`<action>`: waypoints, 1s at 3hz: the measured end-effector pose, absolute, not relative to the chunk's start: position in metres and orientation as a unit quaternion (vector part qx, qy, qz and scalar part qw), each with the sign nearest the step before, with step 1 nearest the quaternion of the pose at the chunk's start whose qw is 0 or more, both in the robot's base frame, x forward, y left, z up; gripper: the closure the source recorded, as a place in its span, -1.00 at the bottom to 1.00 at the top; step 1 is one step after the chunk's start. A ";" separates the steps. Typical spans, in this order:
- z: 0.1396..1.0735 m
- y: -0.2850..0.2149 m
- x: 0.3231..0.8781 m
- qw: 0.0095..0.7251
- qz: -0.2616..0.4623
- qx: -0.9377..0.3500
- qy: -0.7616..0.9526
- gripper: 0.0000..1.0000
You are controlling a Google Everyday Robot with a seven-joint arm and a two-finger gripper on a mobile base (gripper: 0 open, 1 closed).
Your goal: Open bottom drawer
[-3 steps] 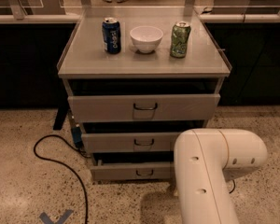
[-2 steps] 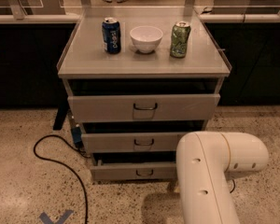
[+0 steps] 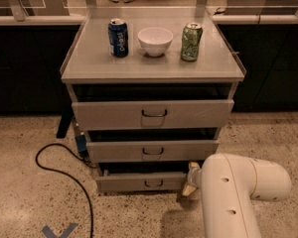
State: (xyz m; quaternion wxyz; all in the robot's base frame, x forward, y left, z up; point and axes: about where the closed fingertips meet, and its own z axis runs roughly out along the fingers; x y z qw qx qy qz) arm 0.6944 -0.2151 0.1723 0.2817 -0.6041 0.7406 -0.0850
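Observation:
The bottom drawer [image 3: 134, 182] is the lowest and shallowest of three pale grey fronts in the cabinet, with a small dark wire handle [image 3: 153, 184]. It stands pulled out a little, with a dark gap above its front. My gripper [image 3: 191, 180] is at the drawer's right end, just off the front's corner, and is mostly hidden behind my thick white arm link [image 3: 238, 197] at the bottom right.
The middle drawer [image 3: 151, 150] and top drawer [image 3: 153, 114] also stand slightly out. On the cabinet top are a blue can [image 3: 118, 37], a white bowl [image 3: 155, 40] and a green can [image 3: 191, 41]. A black cable [image 3: 64, 170] loops over the floor at left.
My white arm link has shifted slightly to the right. The drawers and the things on top have not visibly moved.

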 end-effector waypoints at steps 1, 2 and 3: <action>0.172 -0.215 0.694 0.282 -0.085 -0.604 0.741 -0.62; 0.172 -0.215 0.694 0.282 -0.085 -0.604 0.741 -0.16; 0.172 -0.215 0.694 0.282 -0.085 -0.604 0.741 0.31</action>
